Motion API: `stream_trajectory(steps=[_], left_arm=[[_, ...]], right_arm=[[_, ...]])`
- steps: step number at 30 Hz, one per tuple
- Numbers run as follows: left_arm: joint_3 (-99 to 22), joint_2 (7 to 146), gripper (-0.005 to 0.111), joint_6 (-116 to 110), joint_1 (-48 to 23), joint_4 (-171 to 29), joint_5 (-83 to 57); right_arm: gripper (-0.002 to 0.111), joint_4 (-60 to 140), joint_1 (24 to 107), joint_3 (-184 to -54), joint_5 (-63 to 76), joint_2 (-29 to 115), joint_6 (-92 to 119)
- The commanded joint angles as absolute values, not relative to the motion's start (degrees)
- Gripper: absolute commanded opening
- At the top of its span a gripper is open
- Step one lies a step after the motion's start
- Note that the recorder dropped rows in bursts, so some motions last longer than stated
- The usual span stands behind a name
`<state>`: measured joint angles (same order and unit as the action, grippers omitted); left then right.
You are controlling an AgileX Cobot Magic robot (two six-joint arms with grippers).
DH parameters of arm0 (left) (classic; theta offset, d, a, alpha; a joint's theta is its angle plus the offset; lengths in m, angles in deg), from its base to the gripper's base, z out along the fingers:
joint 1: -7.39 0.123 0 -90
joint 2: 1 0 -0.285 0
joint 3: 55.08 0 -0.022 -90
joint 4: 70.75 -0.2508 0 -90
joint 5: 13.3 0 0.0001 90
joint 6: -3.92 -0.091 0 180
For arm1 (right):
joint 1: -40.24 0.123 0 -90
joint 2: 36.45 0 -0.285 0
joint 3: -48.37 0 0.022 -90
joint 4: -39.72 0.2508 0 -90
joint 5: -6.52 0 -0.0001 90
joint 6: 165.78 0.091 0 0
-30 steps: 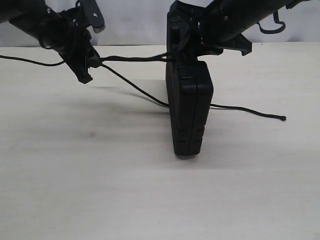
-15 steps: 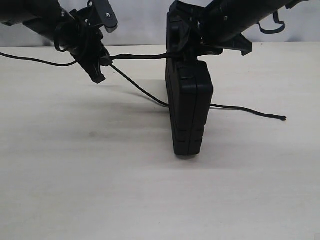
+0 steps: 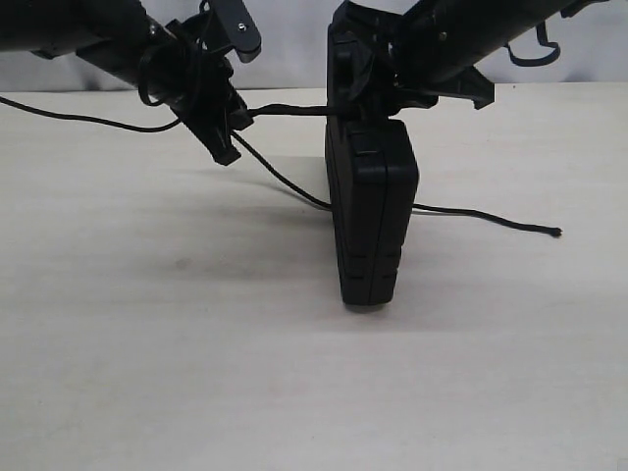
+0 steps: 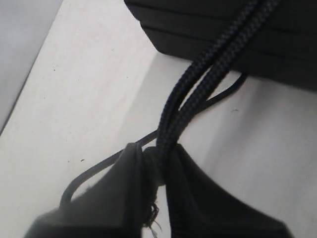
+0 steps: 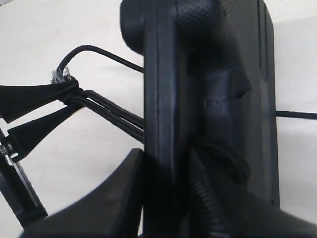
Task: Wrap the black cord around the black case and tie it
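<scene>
In the exterior view, my right gripper (image 3: 365, 93) clamps the upper end of the black case (image 3: 371, 226), which stands on edge mid-table (image 3: 196, 373). To its left, my left gripper (image 3: 228, 126) pinches the black cord (image 3: 289, 110), which runs in a slight bow to the case's top. A loose tail lies off to the right.

In the left wrist view, my left gripper (image 4: 156, 171) is closed on two braided strands (image 4: 208, 69) lying side by side.

In the right wrist view, my right gripper (image 5: 166, 173) straddles the case's (image 5: 208, 74) narrow edge, and a bit of cord (image 5: 225, 158) crosses its face (partly hidden).

I judge the cord soft and limp. It will slacken unless kept tight, so it is best gripped close to the case. The case seems rigid and light, its smooth plastic perhaps slippery, so it is best held across its edges.
</scene>
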<state>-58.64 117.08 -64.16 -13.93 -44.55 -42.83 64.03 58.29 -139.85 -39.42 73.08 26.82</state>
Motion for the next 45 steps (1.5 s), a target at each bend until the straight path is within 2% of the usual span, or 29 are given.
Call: stream_trajectory(steps=[1, 17, 45], left_arm=[[-58.6, 116.6, 0.0, -64.3, -15.2, -40.6, -40.3], [-58.6, 116.6, 0.0, -65.5, -21.9, -38.6, -34.9], [-58.6, 113.8, 0.0, -65.5, -24.4, -38.5, -34.2]], right_arm=[[0.004, 64.3, 58.4, -139.7, -39.8, 73.3, 27.0], [0.004, 64.3, 58.4, -139.7, -39.8, 73.3, 27.0], [0.004, 64.3, 58.4, -139.7, -39.8, 73.3, 27.0]])
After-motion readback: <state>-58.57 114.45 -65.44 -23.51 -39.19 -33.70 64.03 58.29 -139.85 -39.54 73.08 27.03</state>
